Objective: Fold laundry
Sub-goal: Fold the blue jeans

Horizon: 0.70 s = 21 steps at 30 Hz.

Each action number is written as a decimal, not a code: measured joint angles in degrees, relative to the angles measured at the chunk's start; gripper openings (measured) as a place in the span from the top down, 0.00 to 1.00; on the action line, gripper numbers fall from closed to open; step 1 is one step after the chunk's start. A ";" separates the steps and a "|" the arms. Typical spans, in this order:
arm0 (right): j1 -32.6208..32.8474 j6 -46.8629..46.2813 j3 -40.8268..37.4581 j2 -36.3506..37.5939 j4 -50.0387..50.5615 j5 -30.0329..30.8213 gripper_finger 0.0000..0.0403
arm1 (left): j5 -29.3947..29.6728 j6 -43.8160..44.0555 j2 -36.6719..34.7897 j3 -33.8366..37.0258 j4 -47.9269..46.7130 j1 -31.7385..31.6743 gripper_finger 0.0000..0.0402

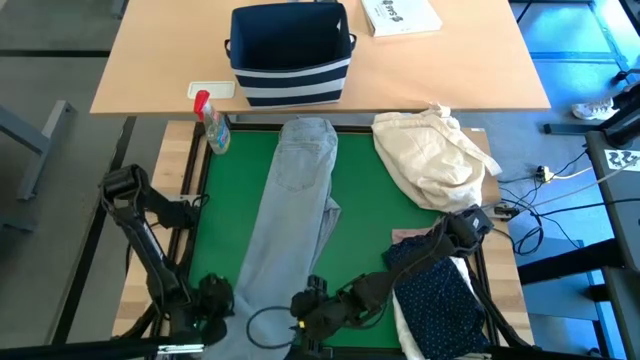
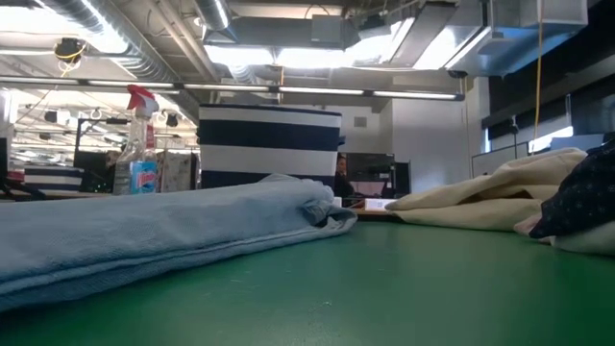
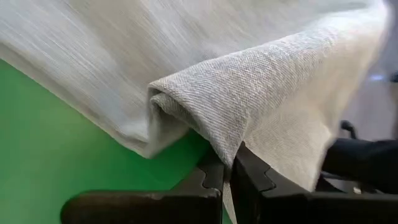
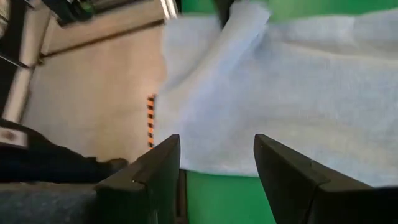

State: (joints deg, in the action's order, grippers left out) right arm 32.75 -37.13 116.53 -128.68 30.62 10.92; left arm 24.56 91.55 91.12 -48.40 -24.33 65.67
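Observation:
The light grey jeans (image 1: pixel 290 210) lie lengthwise on the green mat (image 1: pixel 370 210), waist toward the far edge; the low view shows them lying flat (image 2: pixel 163 226). My left gripper (image 1: pixel 225 300) is shut on cloth at their near end (image 3: pixel 231 163). My right gripper (image 1: pixel 303 310) reaches in from the right and stands open (image 4: pixel 217 155) by the jeans' near edge (image 4: pixel 298 93), nothing between its fingers. A navy white-dotted shirt (image 1: pixel 435 290) lies on a white shirt (image 1: pixel 405 325) at the near right, with a pale pink top (image 1: pixel 408 237) just beyond. My left gripper pinches the jeans' cloth near an edge at their near end (image 3: pixel 235 134) between its two fingers. The cloth drapes over the fingertips and curls into a fold (image 3: pixel 180 93) raised off the mat. One layer or several, I cannot tell.
A cream-beige cloth bundle (image 1: pixel 435 155) sits at the mat's far right corner. A spray bottle (image 1: pixel 213 125) stands at the far left corner. On the wooden table beyond are a navy striped bin (image 1: pixel 290 55) and a booklet (image 1: pixel 400 15).

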 joint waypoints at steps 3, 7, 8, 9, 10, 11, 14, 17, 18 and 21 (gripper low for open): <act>0.83 0.17 -0.04 -1.54 0.12 1.72 0.49 | 0.00 -1.88 -2.10 -0.06 -5.43 -1.55 0.99; 1.53 0.36 -0.04 -2.49 0.66 3.68 0.49 | 3.51 -2.12 -4.69 -0.07 -12.73 -3.68 0.99; 1.49 0.35 -0.04 -2.57 0.87 3.67 0.49 | 4.63 -2.13 -5.29 -0.07 -14.59 -4.30 0.99; 1.39 0.35 -0.04 -2.63 1.03 3.67 0.49 | 5.56 -2.12 -5.84 -0.07 -16.44 -4.92 0.99; 1.15 0.36 -0.04 -2.63 0.97 3.80 0.49 | 6.32 -2.12 -6.21 -0.09 -18.42 -5.56 0.99; 0.93 0.37 -0.04 -2.63 0.82 4.05 0.49 | 6.98 -2.10 -6.51 -0.09 -20.62 -6.30 0.99; 0.07 0.24 -0.04 -2.63 0.67 4.11 0.49 | 9.22 -2.12 -6.78 0.64 -25.41 -8.86 0.99; -0.66 0.07 -0.04 -2.63 0.74 3.66 0.49 | 10.10 -2.57 -6.78 2.88 -26.21 -11.59 0.99; -0.72 0.04 -0.04 -2.63 0.77 3.57 0.49 | 10.54 -3.15 -6.78 3.61 -26.19 -12.54 0.99; -1.10 0.02 -0.04 -2.63 1.00 3.63 0.49 | 13.36 -3.88 -6.78 5.42 -26.61 -14.76 0.98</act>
State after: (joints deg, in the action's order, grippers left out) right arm 31.65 -37.10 116.49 -131.31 31.62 14.55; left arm 37.91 87.67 84.33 -42.98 -50.94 50.91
